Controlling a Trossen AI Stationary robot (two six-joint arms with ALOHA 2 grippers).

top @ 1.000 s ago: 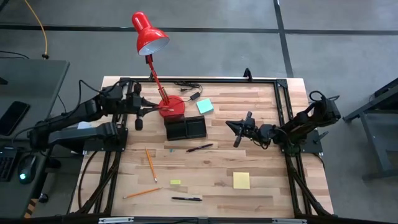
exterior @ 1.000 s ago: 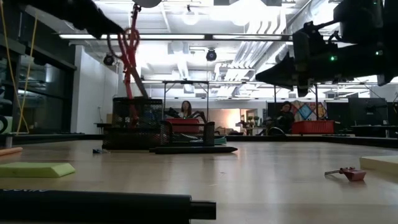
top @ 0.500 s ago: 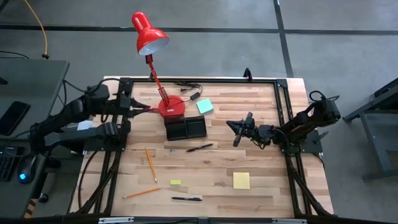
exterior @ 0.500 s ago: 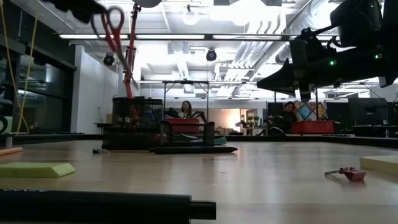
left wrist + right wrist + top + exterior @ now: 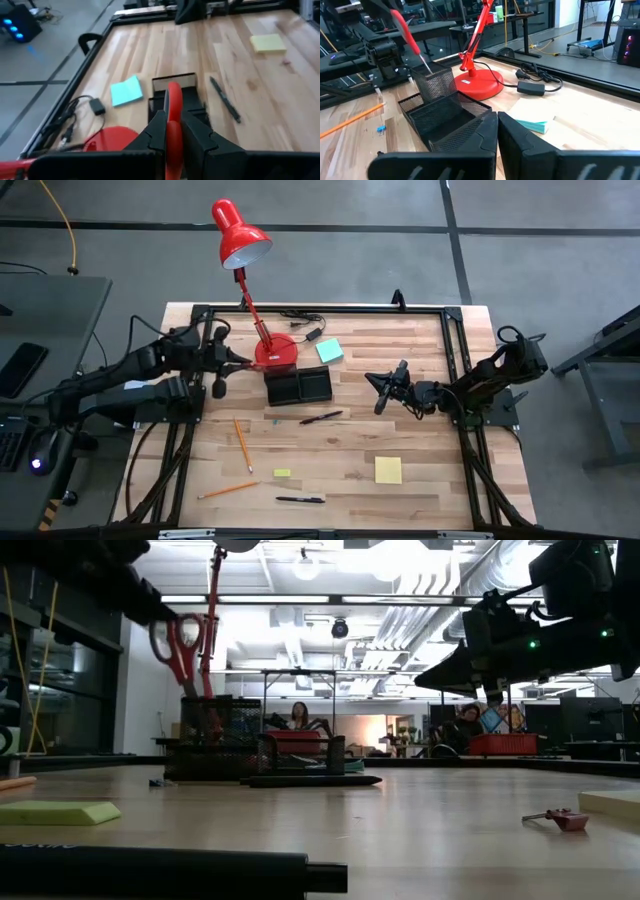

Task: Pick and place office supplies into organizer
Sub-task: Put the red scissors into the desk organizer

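My left gripper [image 5: 225, 361] hovers near the table's far left, shut on the red-handled scissors [image 5: 178, 640]. They hang above the left end of the black mesh organizer [image 5: 298, 387], beside the red lamp base [image 5: 276, 352]. My right gripper [image 5: 383, 392] waits in the air right of the organizer, shut and holding nothing. Lying flat on the table are a teal pad [image 5: 329, 351], a yellow pad [image 5: 388, 470], two pencils [image 5: 242, 444], two black pens [image 5: 320, 418] and a tiny yellow-green piece [image 5: 282, 473]. My left gripper pinches the scissors by the red handle [image 5: 173, 100] between its two fingers, with the handle edge-on in the gap. It comes in from the table's left, slanting down. The scissors are lifted clear and tilted, their blades [image 5: 193, 682] pointing down toward the organizer's taller mesh part [image 5: 205, 735].
The red desk lamp [image 5: 243, 240] rises from its base just behind the organizer, its stem [image 5: 212, 630] close to the scissors. A black cable with plug [image 5: 305, 330] lies at the far edge. Bare wood lies between the organizer and the near-side items.
My left gripper drew back toward the table's left edge and rose with the scissors. It then came back toward the organizer and went down. The scissors now hang lower than before, just above the mesh.
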